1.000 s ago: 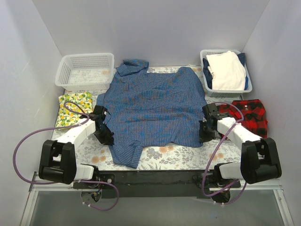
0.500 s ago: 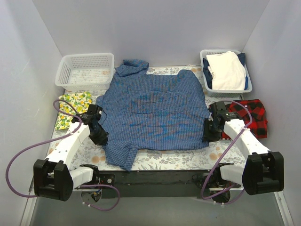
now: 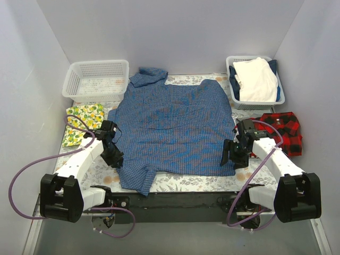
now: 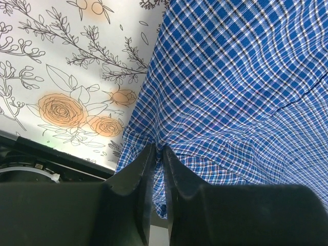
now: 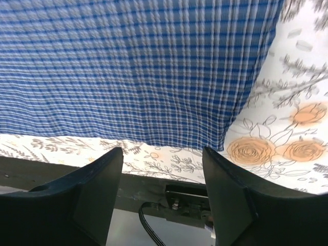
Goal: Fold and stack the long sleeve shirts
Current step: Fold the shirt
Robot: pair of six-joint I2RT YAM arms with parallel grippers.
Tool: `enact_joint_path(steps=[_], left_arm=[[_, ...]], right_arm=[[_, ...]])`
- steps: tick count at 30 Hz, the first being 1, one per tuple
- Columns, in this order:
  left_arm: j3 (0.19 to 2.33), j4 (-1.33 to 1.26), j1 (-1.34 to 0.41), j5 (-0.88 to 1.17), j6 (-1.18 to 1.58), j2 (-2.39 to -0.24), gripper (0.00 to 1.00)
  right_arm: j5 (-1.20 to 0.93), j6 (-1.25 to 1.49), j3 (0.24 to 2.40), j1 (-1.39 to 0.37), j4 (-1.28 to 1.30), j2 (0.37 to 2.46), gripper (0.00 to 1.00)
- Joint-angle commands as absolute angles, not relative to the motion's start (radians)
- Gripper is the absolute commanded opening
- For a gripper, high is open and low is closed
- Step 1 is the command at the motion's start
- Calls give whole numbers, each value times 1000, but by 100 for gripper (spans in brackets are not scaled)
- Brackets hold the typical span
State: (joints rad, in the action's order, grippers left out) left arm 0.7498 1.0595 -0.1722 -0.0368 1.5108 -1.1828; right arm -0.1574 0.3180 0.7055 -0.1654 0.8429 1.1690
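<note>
The blue checked shirt point(image 3: 172, 127) was spread flat across the middle of the floral table cover point(image 3: 183, 183), collar toward the left, a loose flap trailing off its near left corner; cloth at that left edge was pinched between the closed fingers of the left gripper point(image 4: 159, 151), a small ridge being raised there; the right gripper point(image 5: 161, 154) was held just off the near right corner, fingers wide apart with nothing between them; the red-and-black plaid shirt point(image 3: 281, 130) was lying crumpled at the right edge, beside the right arm; behind it a white garment point(image 3: 256, 79) was heaped in a basket point(image 3: 260, 104); a second basket point(image 3: 74, 85) was set at the far left, a lemon-print cloth point(image 3: 82, 122) lying before it.
</note>
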Motion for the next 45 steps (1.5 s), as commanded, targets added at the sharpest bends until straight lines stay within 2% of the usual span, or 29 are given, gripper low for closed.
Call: enact_joint_path(steps=[1, 11, 14, 17, 19, 20, 22, 23, 33, 45], left_arm=[[744, 1051, -167, -21, 1497, -1184, 12], [750, 1043, -167, -15, 1480, -1203, 12], [755, 1039, -167, -15, 1476, -1210, 12], [762, 1035, -166, -17, 1471, -1218, 11], [772, 1037, -166, -24, 1470, -1220, 8], [773, 1035, -167, -26, 1471, -1218, 7], [778, 1034, -166, -28, 1473, -1219, 1], [779, 1037, -166, -28, 1476, -1218, 0], [908, 1146, -140, -147, 1474, -1192, 0], [1135, 976, -98, -138, 1440, -1402, 0]], right_arm=[[-134, 363, 654, -164, 914, 1143, 70], [-17, 431, 654, -163, 876, 1226, 68], [-6, 449, 638, -164, 829, 1258, 65], [-9, 457, 629, -163, 779, 1273, 56], [-21, 456, 627, -164, 764, 1287, 42], [-29, 448, 630, -164, 759, 1289, 25], [-43, 439, 634, -164, 761, 1284, 3], [-44, 427, 638, -164, 768, 1282, 1], [-41, 391, 799, -138, 902, 1186, 1], [-46, 350, 1041, -66, 827, 1350, 1]])
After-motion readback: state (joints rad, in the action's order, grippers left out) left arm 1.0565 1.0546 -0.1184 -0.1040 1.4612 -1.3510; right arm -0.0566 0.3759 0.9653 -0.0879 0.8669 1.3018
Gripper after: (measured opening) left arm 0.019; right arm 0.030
